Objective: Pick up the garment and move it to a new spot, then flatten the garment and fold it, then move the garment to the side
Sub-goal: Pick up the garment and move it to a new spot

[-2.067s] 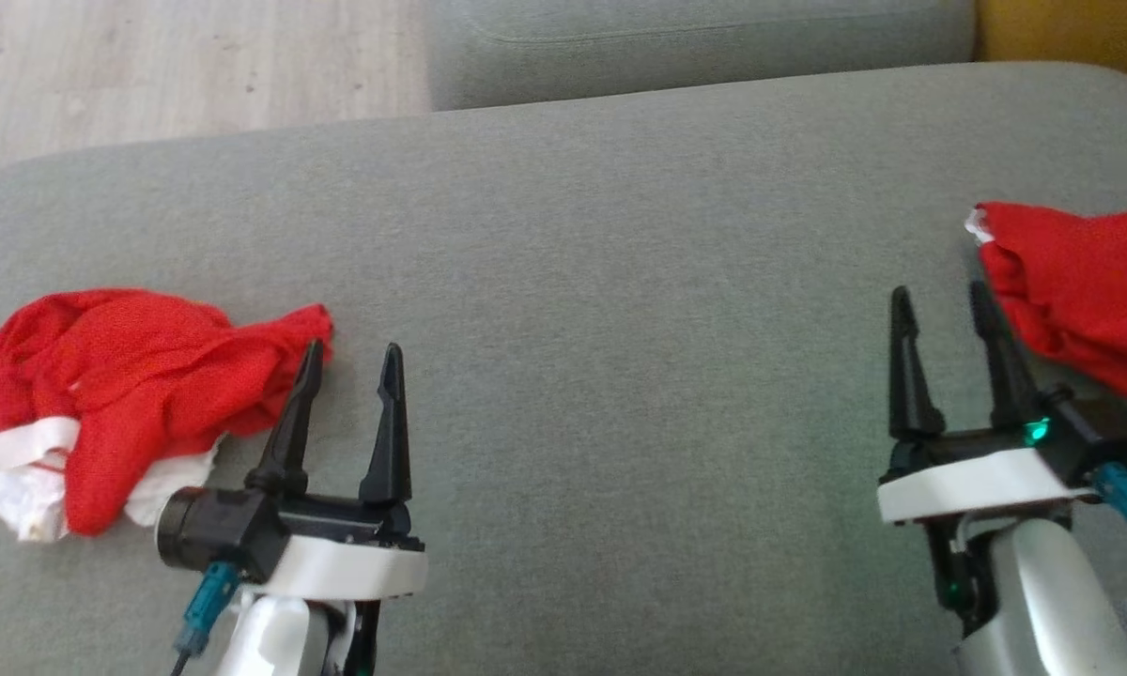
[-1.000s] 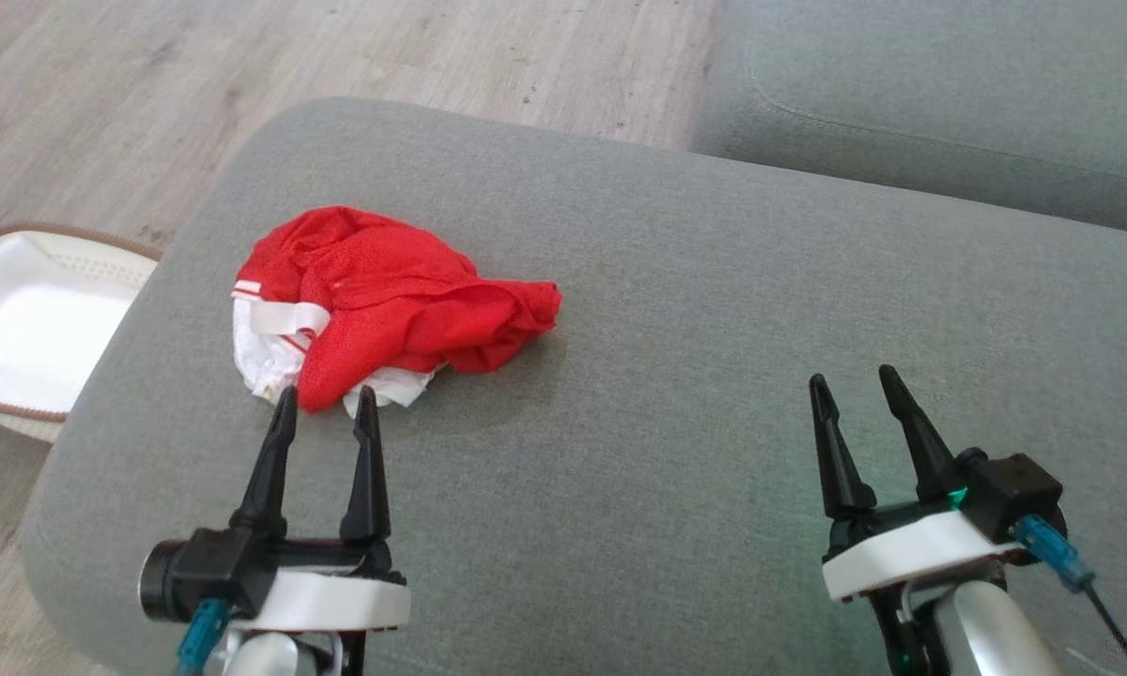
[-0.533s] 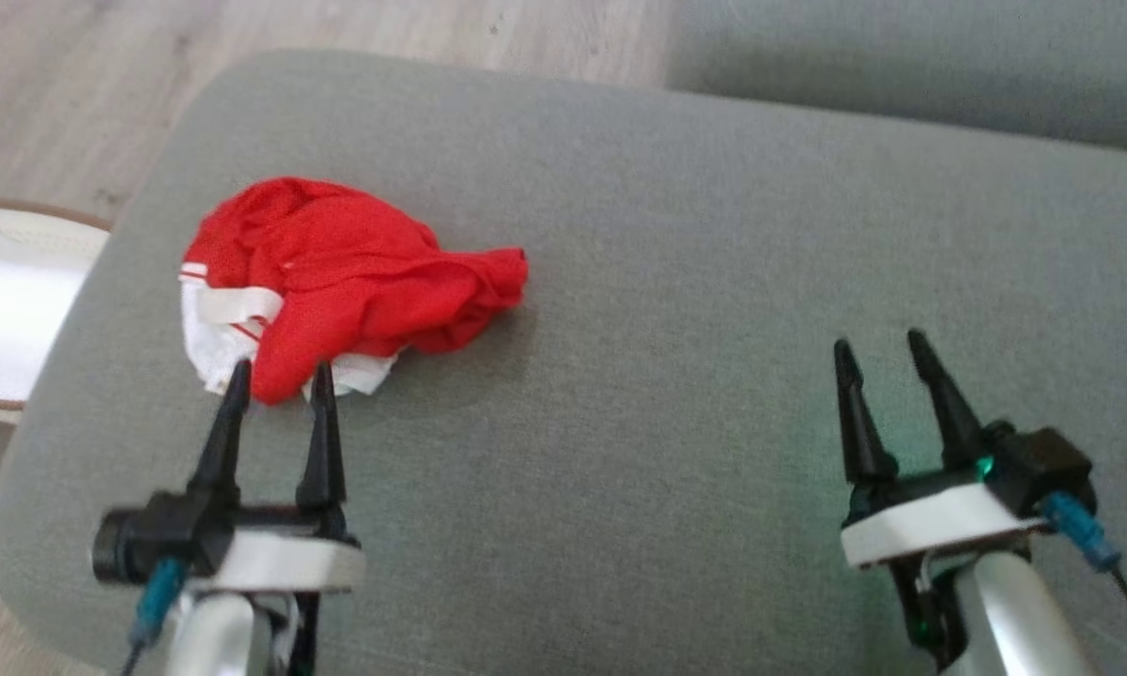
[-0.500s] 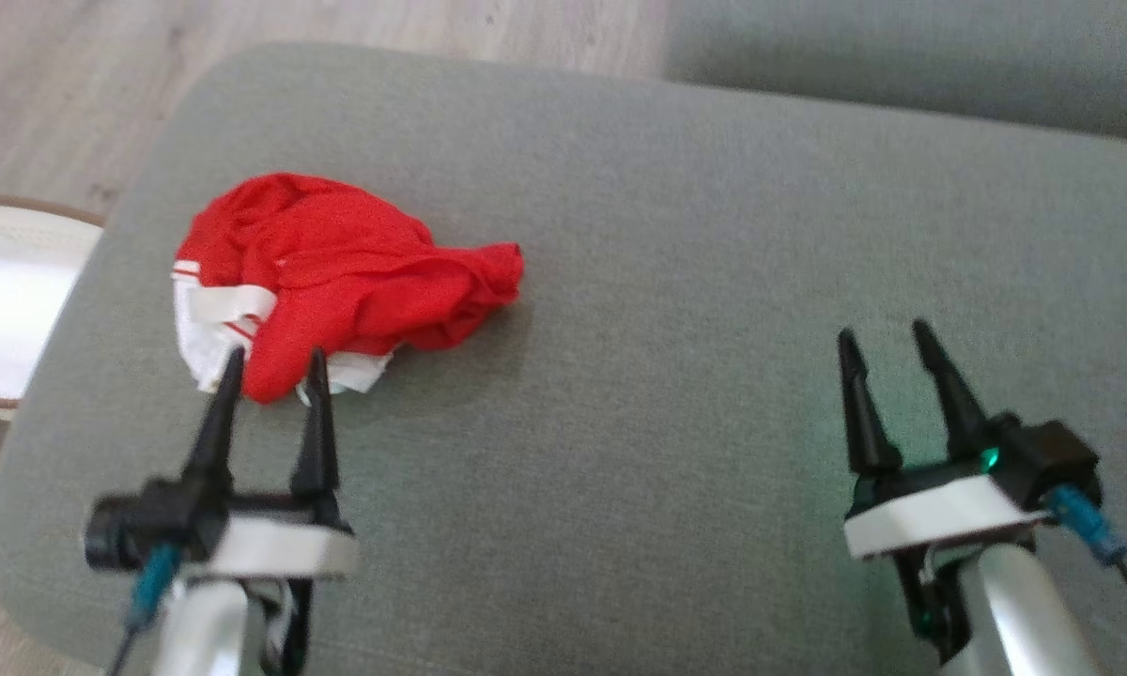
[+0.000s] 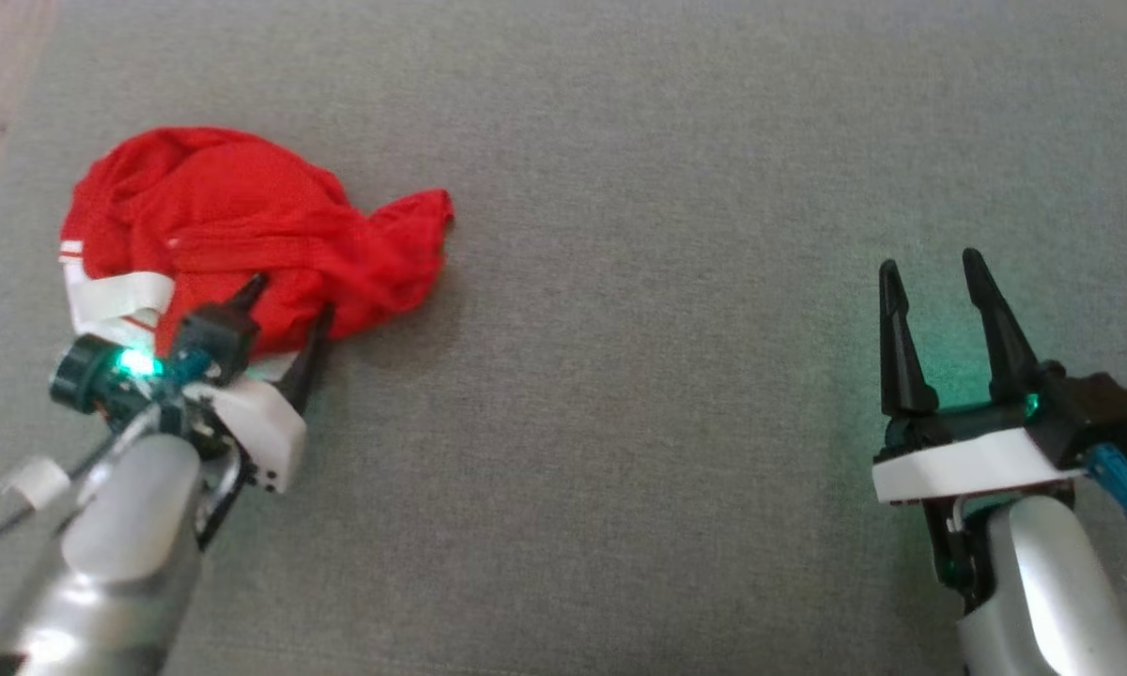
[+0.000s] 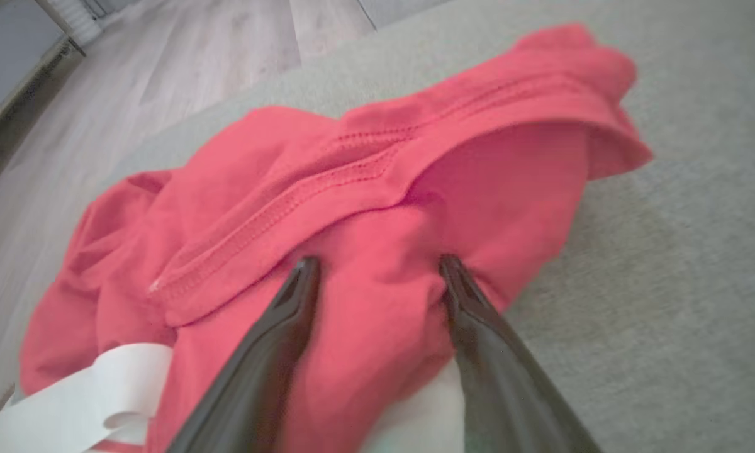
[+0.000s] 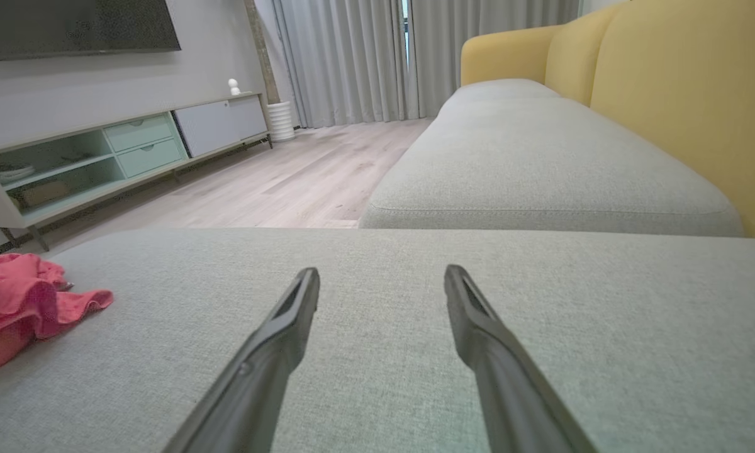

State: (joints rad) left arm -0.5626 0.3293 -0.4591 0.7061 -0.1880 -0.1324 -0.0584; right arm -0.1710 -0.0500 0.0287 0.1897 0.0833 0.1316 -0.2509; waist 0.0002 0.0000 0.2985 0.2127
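Note:
A crumpled red garment (image 5: 244, 216) with white bands lies on the left part of the grey cushion (image 5: 620, 394). My left gripper (image 5: 289, 300) is tilted down onto the garment's near edge. In the left wrist view the left gripper (image 6: 379, 264) is open. Its two fingertips (image 6: 305, 277) press into the garment (image 6: 377, 182) with a red fold bulging between them. My right gripper (image 5: 932, 263) hovers open over bare cushion far to the right, with nothing between its fingers. In the right wrist view the right gripper (image 7: 380, 272) points across the cushion, and the garment (image 7: 19, 308) lies at the far left.
The cushion's left edge borders wooden floor (image 5: 0, 56). Beyond the cushion's far edge lies a second grey seat cushion (image 7: 541, 170) with a yellow backrest (image 7: 679, 94). A low cabinet (image 7: 100, 151) stands across the floor.
The head camera has dipped and closed in on the cushion. My left gripper has gone forward and tipped down into the garment's near edge. Both grippers stay open; the right one has also moved and come lower.

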